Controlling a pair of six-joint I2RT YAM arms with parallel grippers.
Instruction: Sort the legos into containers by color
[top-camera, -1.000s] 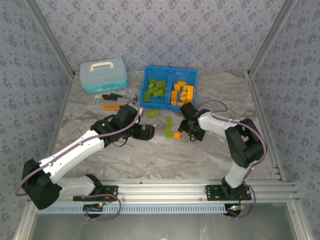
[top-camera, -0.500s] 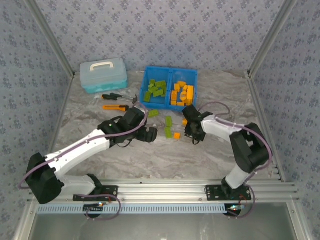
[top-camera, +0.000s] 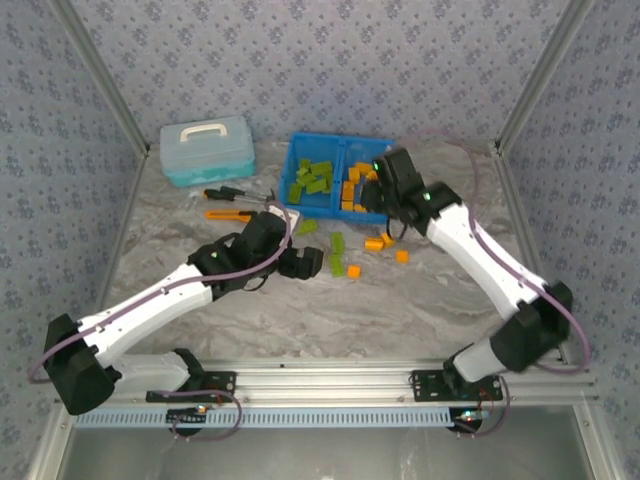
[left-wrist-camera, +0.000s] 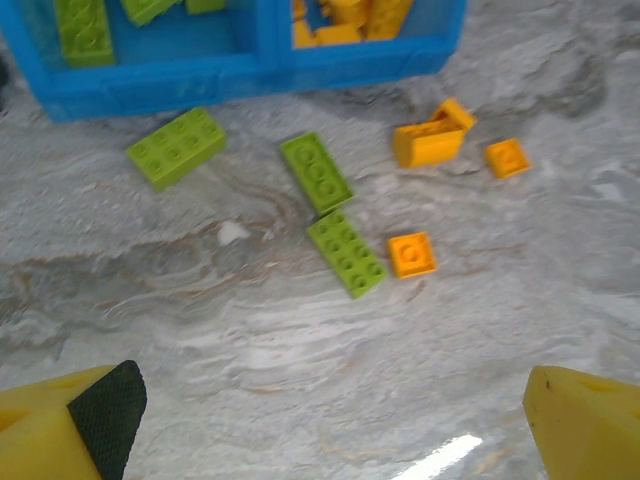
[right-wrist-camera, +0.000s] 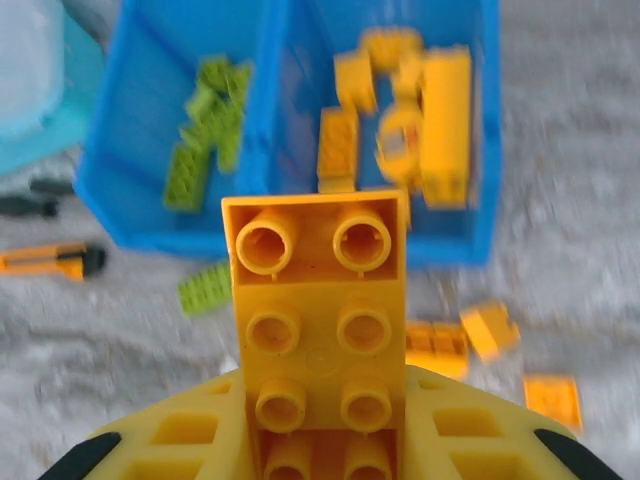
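Note:
My right gripper (right-wrist-camera: 320, 400) is shut on a long orange lego (right-wrist-camera: 318, 290), held in the air just in front of the blue bin (right-wrist-camera: 270, 110). Seen from above, this gripper (top-camera: 385, 200) hangs at the front edge of the bin's right compartment (top-camera: 388, 150), which holds orange legos; the left compartment (top-camera: 290, 165) holds green ones. My left gripper (top-camera: 305, 262) stands open over the table with nothing between its fingers (left-wrist-camera: 70, 420). Ahead of it lie three green legos (left-wrist-camera: 176, 147) (left-wrist-camera: 316, 172) (left-wrist-camera: 346, 253) and four orange ones (left-wrist-camera: 411, 254) (left-wrist-camera: 430, 138) (left-wrist-camera: 507, 158).
A light-blue lidded case (top-camera: 207, 148) stands at the back left. An orange-and-black utility knife (top-camera: 228, 214) and a dark tool (top-camera: 222, 193) lie in front of it. Metal frame posts and patterned walls close in the table on both sides.
The right gripper shut on the orange lego at the table, lifted it and carried it back to the bin's front edge. The left gripper slid a little to the right.

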